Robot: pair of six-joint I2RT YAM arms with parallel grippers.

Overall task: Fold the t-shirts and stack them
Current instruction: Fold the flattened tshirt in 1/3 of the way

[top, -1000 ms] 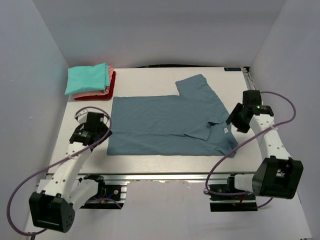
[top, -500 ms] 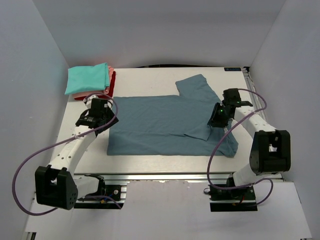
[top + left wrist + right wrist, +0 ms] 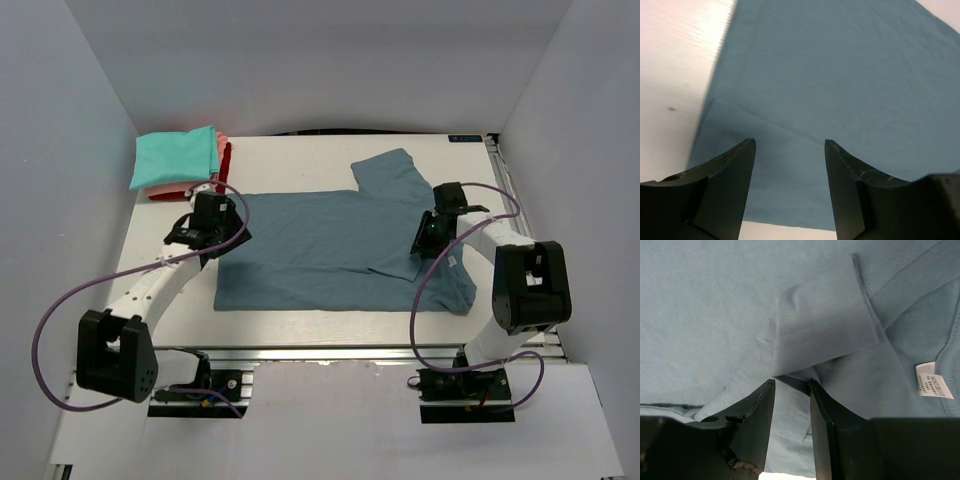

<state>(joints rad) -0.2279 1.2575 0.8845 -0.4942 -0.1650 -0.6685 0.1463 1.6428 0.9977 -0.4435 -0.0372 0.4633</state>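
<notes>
Left pincer (image 3: pixel 790 145) open above slate-blue t-shirt (image 3: pixel 320 240) edge. Right pincer (image 3: pixel 790 382) half-closed at folded sleeve (image 3: pixel 825 335) (grip unclear); may pinch one layer only, dragging shirt askew.

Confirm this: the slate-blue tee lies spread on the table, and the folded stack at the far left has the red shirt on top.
Not right: the top external view shows the teal shirt on top of the stack, with the red shirt at the bottom. The slate-blue tee does lie spread on the table.
</notes>
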